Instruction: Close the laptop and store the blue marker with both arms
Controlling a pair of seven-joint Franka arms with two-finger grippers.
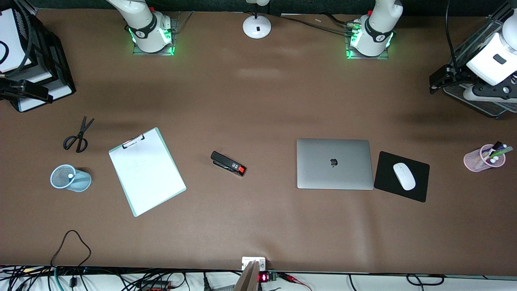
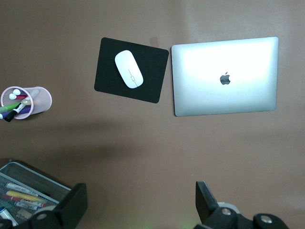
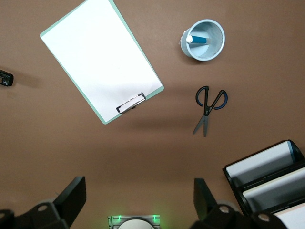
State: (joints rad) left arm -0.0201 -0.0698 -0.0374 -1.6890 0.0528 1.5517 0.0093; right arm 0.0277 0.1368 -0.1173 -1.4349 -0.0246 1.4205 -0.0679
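Brown tabletop (image 1: pixel 258 101), big bare stretch through the middle btwn the arm bases and the row of desk stuff, plus another bare band along the edge nearest the front cam.

Laptop (image 1: pixel 334 163) sits toward the left arm's end, lid down flat, silver-grey w/ dark apple logo showing on top. Its edge toward the left arm's end lies just beside the black mouse pad (image 1: pixel 404 192), narrow gap, can't tell if they touch at the corner. White mouse (image 1: pixel 404 176) on the pad. Pink pen cup (image 1: pixel 480 158) well apart, close to the table's end, w/ mixed pens in it.

Blue marker (image 3: pixel 198 40) stands in the light-blue mesh cup (image 1: pixel 66 178) toward the right arm's end; in the right wrist view it's blue w/ a white end up, leaning against the cup wall. Scissors (image 1: pixel 78 135) near the cup, farther from the front cam. Clipboard (image 1: pixel 146 171) beside it, tilted; black stapler (image 1: pixel 228 163) btwn clipboard and laptop, apart from both.

Left gripper (image 2: pixel 138 207) up high over bare table by the wire tray (image 2: pixel 28 191), fingers spread wide, nothing in them. Right gripper (image 3: pixel 138 205) up high over bare table near its own base, by the black file tray (image 1: pixel 36 60), also spread wide and empty.
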